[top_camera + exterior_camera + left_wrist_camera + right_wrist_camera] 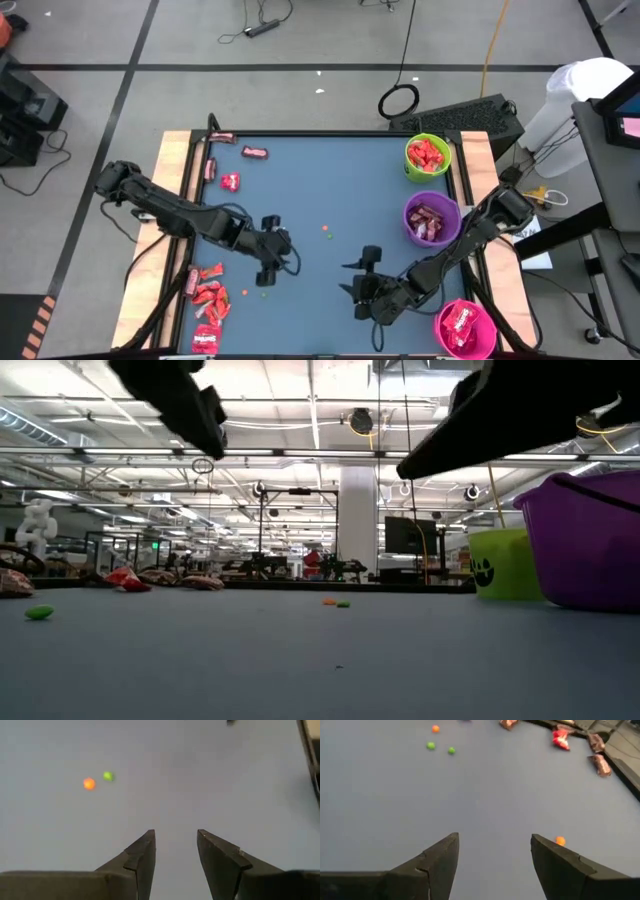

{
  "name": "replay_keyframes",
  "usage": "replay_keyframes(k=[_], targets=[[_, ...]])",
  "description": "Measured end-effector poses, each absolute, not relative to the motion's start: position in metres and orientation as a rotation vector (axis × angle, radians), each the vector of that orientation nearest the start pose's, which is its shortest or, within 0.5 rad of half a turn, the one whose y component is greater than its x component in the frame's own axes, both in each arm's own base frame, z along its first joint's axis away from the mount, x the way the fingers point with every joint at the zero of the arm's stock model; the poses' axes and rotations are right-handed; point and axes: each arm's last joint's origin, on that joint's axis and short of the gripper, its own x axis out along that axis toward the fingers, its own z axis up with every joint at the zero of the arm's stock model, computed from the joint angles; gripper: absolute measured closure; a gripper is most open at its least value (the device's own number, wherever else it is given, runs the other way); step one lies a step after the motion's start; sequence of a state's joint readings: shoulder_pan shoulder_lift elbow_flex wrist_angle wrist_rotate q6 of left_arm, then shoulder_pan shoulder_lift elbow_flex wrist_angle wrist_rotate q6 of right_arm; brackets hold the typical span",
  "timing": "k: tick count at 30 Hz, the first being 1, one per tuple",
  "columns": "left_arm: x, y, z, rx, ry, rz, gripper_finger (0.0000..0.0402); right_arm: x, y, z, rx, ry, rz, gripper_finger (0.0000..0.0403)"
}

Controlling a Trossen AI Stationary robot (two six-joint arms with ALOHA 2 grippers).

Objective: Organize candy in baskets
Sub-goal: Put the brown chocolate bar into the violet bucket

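The left claw (275, 262) hangs over the blue tabletop (330, 190) with fingers apart, holding nothing; the right claw (358, 283) gapes wider, also empty. Three baskets line the right edge (each already holding candy): lime green (428, 156), purple (432, 218), pink (465, 328). Loose candy: four pieces (230, 181) far-left, a red cluster (209, 295) near-left.

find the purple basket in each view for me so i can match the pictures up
High view: the purple basket sits near the table's right edge, between the lime green basket and the pink basket.
Low view: at the far right edge, partly cut off.
Left wrist view: not in it.
Right wrist view: not in it.
Shared landmark: the lime green basket, right beside it in the low view as well.
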State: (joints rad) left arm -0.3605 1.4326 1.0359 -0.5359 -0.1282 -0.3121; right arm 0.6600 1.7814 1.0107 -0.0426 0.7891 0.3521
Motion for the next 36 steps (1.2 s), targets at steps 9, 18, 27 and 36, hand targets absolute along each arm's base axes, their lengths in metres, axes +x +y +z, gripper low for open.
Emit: replay_keyframes(k=[9, 18, 27, 36], targets=[[0.287, -0.099, 0.247, -0.100, 0.863, -0.150, 0.0250, 0.292, 0.202, 0.171, -0.191, 0.565, -0.215, 0.0167], [0.281, -0.078, 0.230, -0.312, 1.112, -0.085, 0.0162, 0.292, 0.202, 0.171, -0.187, 0.565, -0.216, 0.0167], [0.238, -0.057, 0.216, -0.106, 1.540, 0.234, 0.0143, 0.292, 0.202, 0.170, -0.187, 0.565, -0.216, 0.0167], [0.213, -0.049, 0.201, 0.054, 1.845, 0.345, 0.0143, 0.292, 0.202, 0.170, -0.186, 0.565, -0.216, 0.0167]])
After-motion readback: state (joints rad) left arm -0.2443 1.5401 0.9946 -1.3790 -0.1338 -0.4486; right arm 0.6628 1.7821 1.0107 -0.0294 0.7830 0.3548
